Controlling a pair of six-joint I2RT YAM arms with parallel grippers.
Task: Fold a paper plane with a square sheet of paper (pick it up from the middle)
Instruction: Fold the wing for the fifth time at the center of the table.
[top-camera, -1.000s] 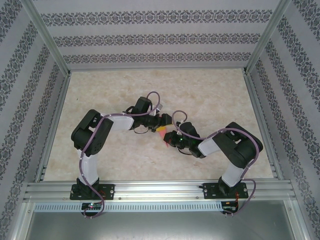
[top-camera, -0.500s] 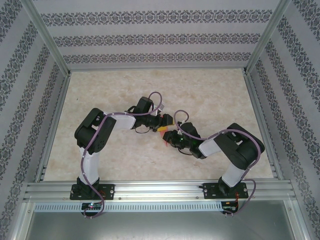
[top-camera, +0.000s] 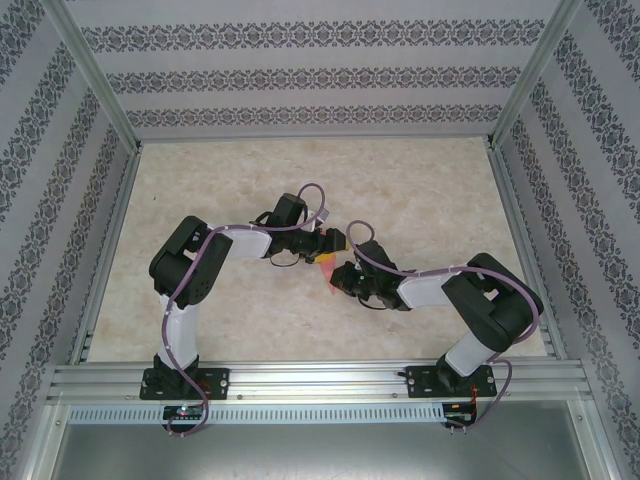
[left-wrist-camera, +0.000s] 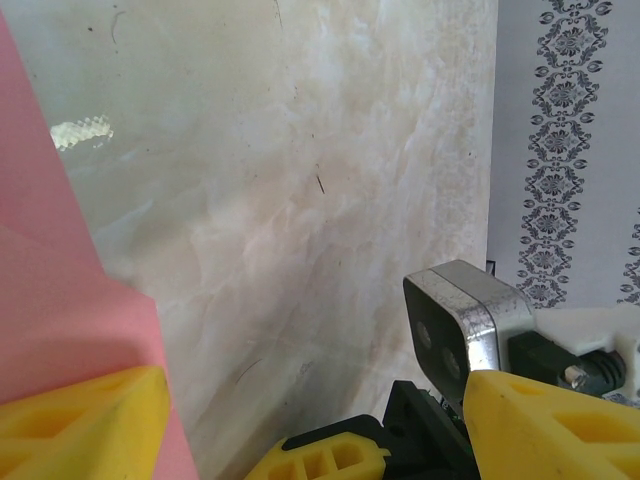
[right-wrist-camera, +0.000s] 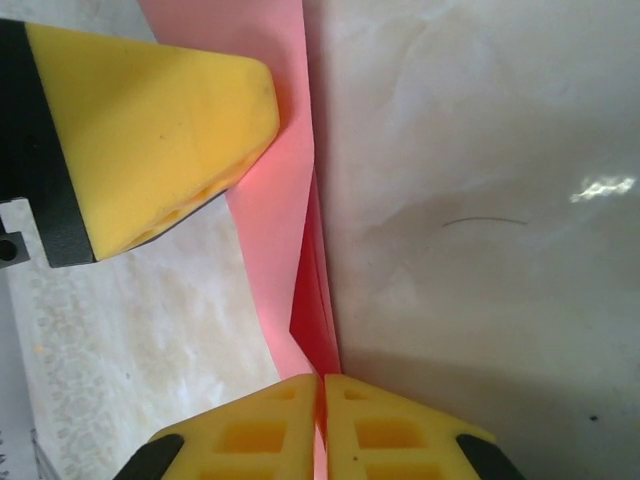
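Swinging outward toward the desk's (top-camera: 430, 190) right edge, the right arm (top-camera: 500, 300) has shifted its elbow. Mid-desk, the right tool (right-wrist-camera: 320, 415) is pinching the creased pink paper (right-wrist-camera: 275, 200), with the left tool (left-wrist-camera: 310, 425) spread beside it. Folding looks partway, with no plane yet. The right wrist view shows layered creases that the overhead view hides.

left gripper (left-wrist-camera: 312, 425) spread wide; right gripper (right-wrist-camera: 322, 395) pinched on paper (right-wrist-camera: 270, 200)

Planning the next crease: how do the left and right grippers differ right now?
The left gripper stands wide open; the right gripper is shut. The left has one finger beside the pink paper; the right pinches its folded edge between both tips. Both have yellow fingers.
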